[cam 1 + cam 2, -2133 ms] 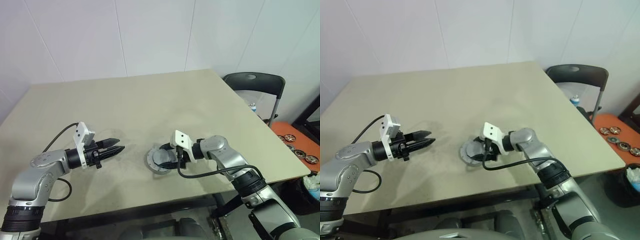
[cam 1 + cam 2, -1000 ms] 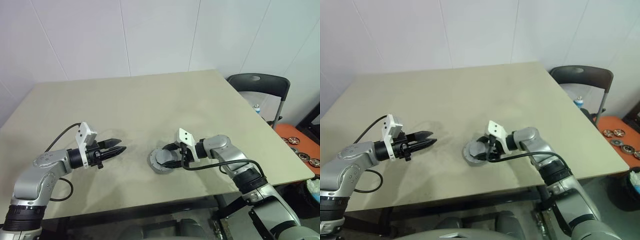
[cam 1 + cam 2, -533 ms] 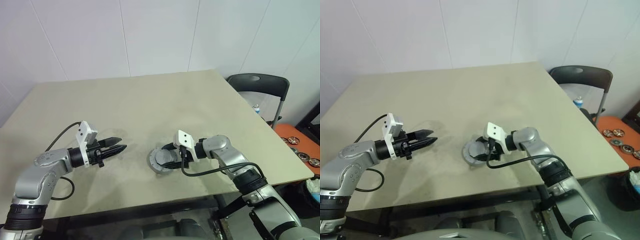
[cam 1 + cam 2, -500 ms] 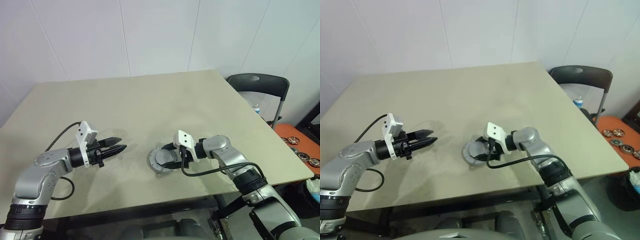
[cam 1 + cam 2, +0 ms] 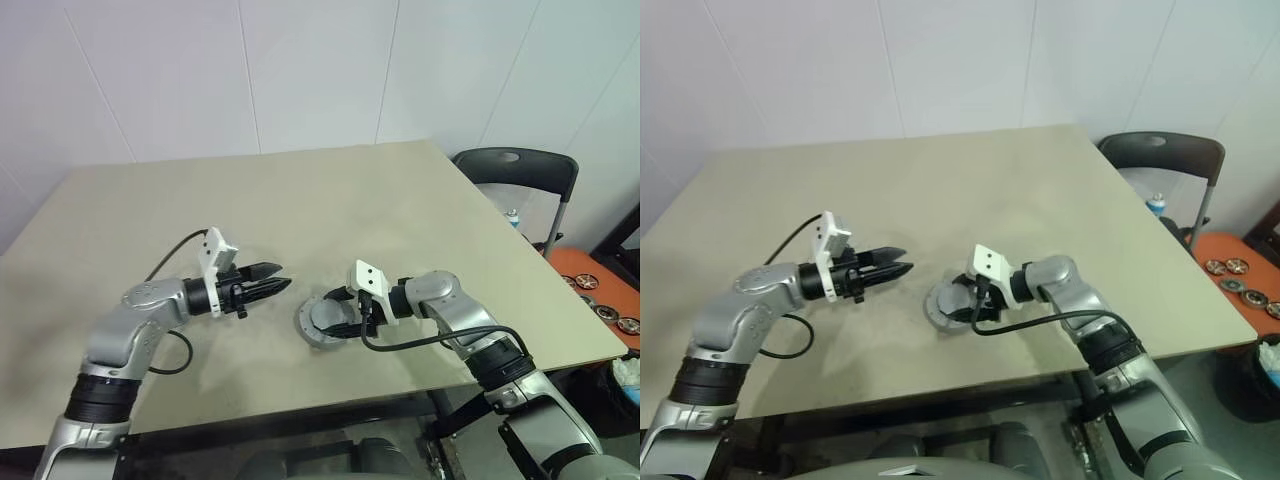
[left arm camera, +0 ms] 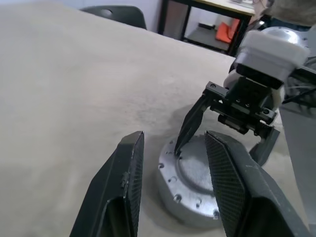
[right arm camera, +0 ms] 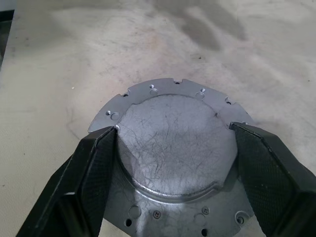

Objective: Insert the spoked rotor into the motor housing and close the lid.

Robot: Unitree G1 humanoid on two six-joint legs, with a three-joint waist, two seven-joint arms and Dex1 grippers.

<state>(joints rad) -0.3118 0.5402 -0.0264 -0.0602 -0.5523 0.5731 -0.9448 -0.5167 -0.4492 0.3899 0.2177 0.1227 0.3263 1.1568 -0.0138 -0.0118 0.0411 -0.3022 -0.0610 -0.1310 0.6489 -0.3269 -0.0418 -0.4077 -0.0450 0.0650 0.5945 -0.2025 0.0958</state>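
Observation:
A grey metal disc with a notched, hole-dotted flange and a raised scratched centre, the lid [image 7: 173,143] [image 5: 322,322], lies flat on the table near the front edge. My right gripper [image 7: 173,128] [image 5: 346,320] reaches in from the right. Its two fingers [image 7: 94,168] press against opposite sides of the raised centre, with the tips down on the flange. My left gripper [image 5: 284,276] [image 6: 175,136] hovers a short way left of the disc, pointing at it, open and empty. The motor housing and the spoked rotor are hidden.
The beige table [image 5: 300,200] stretches far behind and to the left of the disc. A dark folding chair [image 5: 510,165] stands off the table's right side. An orange surface [image 5: 600,295] with small round parts lies low at the far right.
My left gripper has swung to the right, from the table's left part to just short of the disc. The right gripper and the disc have stayed put.

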